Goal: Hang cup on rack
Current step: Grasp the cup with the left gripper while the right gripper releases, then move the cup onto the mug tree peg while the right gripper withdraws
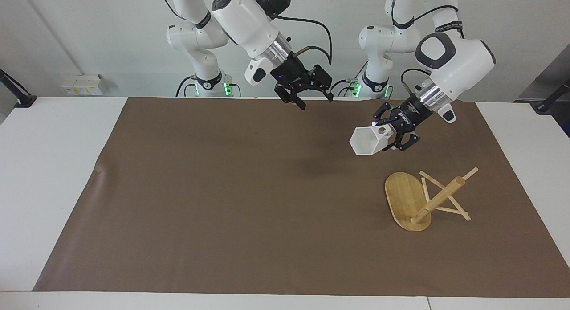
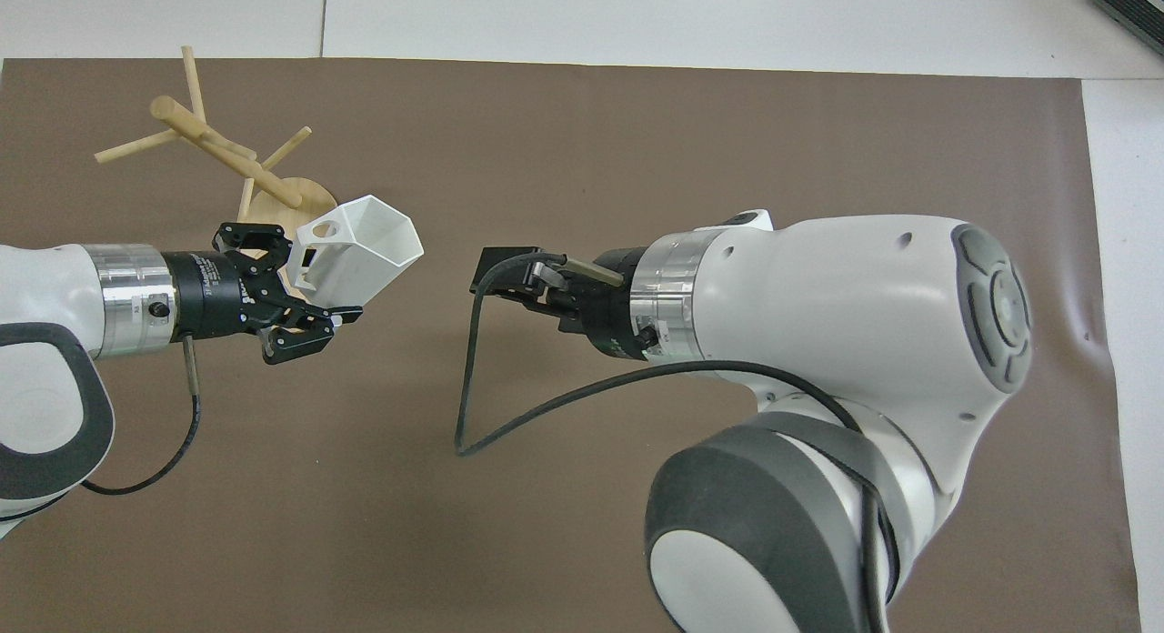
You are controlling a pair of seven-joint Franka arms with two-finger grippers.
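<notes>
In the facing view, reading from the right arm's end of the table, the right gripper point(image 1: 307, 92) is hanging in the air over the edge of the brown mat point(image 1: 222, 189) nearest the robots, its fingers spread apart and holding nothing; this arm is moving back, away from the cup. Next comes the left gripper point(image 1: 392, 138), closed on the blocky handle of the cup point(image 1: 367, 140), which is hanging tilted in the air with its open mouth turned sideways and away from the gripper. Below it, toward the left arm's end of the table, the rack point(image 1: 425, 198) is standing on the mat with its pegs bare. Judging by this, the pickup is done and the cup is in the hand that will hang it, but the carry to the rack, the lining up of the handle's round hole with a peg and the release are all left. Nothing is lying between the cup and the rack; the crossing pegs themselves look like the only thing the faceted body could knock against on the way in.
</notes>
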